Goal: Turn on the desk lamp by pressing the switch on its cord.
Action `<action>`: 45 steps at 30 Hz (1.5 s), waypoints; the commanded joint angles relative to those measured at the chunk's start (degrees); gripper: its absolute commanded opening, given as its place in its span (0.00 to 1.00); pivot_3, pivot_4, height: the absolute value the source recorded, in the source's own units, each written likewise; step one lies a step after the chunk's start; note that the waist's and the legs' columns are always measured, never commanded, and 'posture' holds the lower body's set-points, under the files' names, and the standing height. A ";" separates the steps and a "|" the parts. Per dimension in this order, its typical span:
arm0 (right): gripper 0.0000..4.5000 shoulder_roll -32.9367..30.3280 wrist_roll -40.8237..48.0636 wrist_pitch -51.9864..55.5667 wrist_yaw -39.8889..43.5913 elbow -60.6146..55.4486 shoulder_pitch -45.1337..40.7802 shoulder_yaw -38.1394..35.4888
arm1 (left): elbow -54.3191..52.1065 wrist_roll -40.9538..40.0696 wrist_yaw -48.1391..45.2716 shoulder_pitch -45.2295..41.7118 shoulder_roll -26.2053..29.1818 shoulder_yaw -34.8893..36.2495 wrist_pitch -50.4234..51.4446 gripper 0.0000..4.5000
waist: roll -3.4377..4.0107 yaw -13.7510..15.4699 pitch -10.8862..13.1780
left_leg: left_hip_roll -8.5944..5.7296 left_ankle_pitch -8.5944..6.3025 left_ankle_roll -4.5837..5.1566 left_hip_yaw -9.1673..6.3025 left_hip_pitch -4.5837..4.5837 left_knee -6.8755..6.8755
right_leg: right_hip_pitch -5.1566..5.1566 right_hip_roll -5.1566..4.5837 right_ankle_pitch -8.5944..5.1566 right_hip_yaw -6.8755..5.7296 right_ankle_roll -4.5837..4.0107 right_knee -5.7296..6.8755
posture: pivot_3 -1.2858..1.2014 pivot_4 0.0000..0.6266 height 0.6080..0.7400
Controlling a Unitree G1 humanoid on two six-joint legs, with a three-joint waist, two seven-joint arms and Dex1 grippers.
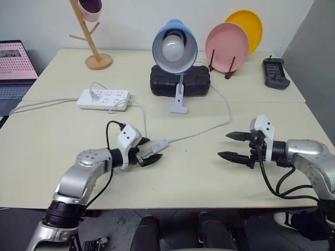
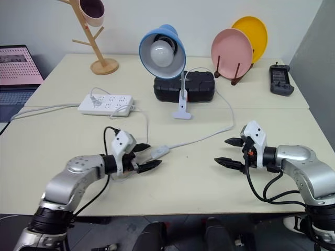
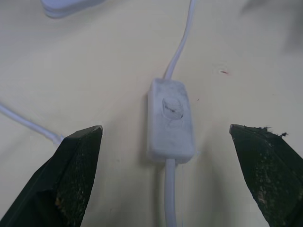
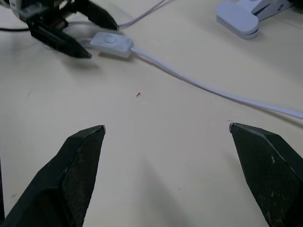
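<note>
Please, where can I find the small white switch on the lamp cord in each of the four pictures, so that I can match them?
Left eye view: the switch lies on the table, between the fingers of the open left hand.
Right eye view: lower centre, at the same hand's tips.
Left wrist view: centre, between the two black fingers, button up.
Right wrist view: near the other hand.
Shared landmark: the cord leading from it to the white lamp base.

Switch (image 3: 171,120) flat on table (image 3: 94,71), between spread fingers (image 3: 71,179), untouched.
</note>
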 commanded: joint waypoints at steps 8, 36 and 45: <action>0.99 -1.13 1.30 1.15 -2.74 -3.96 2.20 -4.71 | 3.36 1.34 -4.26 -1.62 1.58 0.51 -4.38 0.96 | 0.00 0.05 0.00 | 0.00 0.00 0.00 -0.01 0.00 -0.02 | 0.00 0.00 0.01 -0.01 -0.02 0.00 | 0.52 0.24 1.00; 1.00 0.20 4.54 4.84 -5.62 -7.21 3.32 -4.93 | 0.29 -3.65 -2.76 -6.06 -1.16 3.43 2.75 0.02 | 0.00 0.05 0.00 | 0.00 0.00 0.00 -0.02 -0.01 -0.01 | 0.00 0.01 0.00 -0.02 0.01 0.00 | 0.52 0.24 1.00; 1.00 0.04 5.64 5.50 -6.63 -8.06 3.57 -5.13 | -1.52 -1.76 -8.04 -2.67 4.79 1.16 0.52 0.22 | 0.00 -0.10 0.00 | 0.02 0.00 0.00 -0.02 0.01 -0.04 | -0.01 0.02 0.00 -0.01 0.01 0.00 | 0.52 0.24 1.00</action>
